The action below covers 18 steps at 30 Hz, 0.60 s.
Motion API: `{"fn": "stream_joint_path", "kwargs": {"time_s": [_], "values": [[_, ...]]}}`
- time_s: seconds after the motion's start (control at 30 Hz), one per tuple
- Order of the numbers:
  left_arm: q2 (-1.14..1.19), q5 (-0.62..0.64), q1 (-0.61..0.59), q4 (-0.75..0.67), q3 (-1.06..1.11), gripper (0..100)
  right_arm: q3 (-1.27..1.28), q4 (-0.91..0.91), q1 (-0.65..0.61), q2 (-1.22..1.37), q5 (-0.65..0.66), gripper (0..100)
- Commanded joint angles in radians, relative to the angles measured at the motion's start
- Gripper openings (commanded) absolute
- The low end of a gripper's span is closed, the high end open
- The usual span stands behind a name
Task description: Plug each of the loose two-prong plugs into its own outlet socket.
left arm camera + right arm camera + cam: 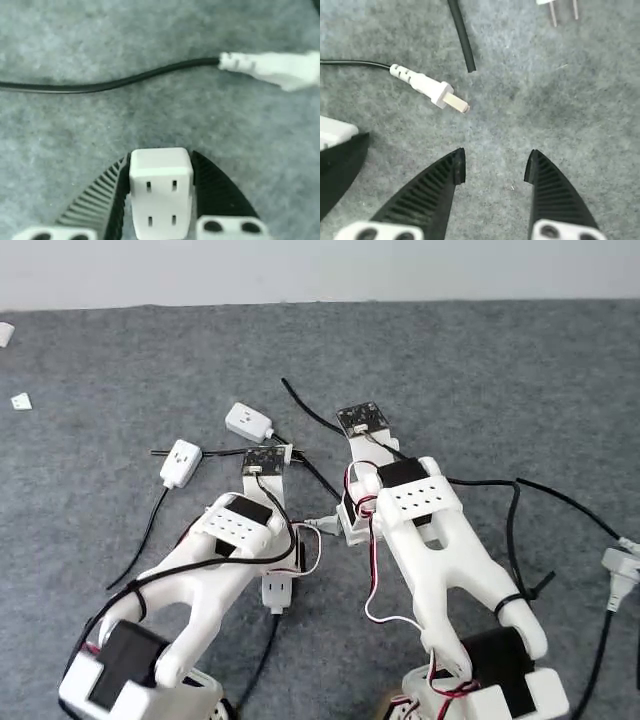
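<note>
My left gripper [160,159] is shut on a white outlet socket [161,195] whose slots face the left wrist camera; it is held just over the grey carpet. Beyond it lies a white two-prong plug [272,67] on a black cord [115,82]. In the high view this socket [275,590] sits under the left arm, with the plug [320,526] beside it. My right gripper [495,165] hangs open above bare carpet, the same plug [427,90] lying a short way ahead of its fingertips. Two more white outlet sockets [181,462] [248,421] lie farther back.
A loose black cord end [461,35] and a pair of metal prongs [562,10] lie past the right gripper. Another white plug [620,575] rests at the right edge. Black cords [510,520] trail across the carpet around both arms.
</note>
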Motion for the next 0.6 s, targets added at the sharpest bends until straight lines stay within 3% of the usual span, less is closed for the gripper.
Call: {"fn": "stream_joint_path", "kwargs": {"time_s": [0.0, 0.2, 0.4, 0.57], "values": [[-0.071, -0.081, -0.002, -0.061, 0.038, 8, -0.057, 0.002, 0.013, -0.007, -0.018, 18.7], [-0.137, -0.066, -0.009, -0.071, 0.065, 8, -0.057, 0.004, 0.013, -0.005, -0.015, 18.7], [-0.140, -0.066, -0.120, -0.114, 0.047, 8, -0.055, 0.004, 0.008, -0.005, -0.014, 18.7], [-0.138, -0.066, -0.137, -0.132, 0.047, 8, -0.054, 0.004, 0.008, -0.005, -0.014, 18.7]]}}
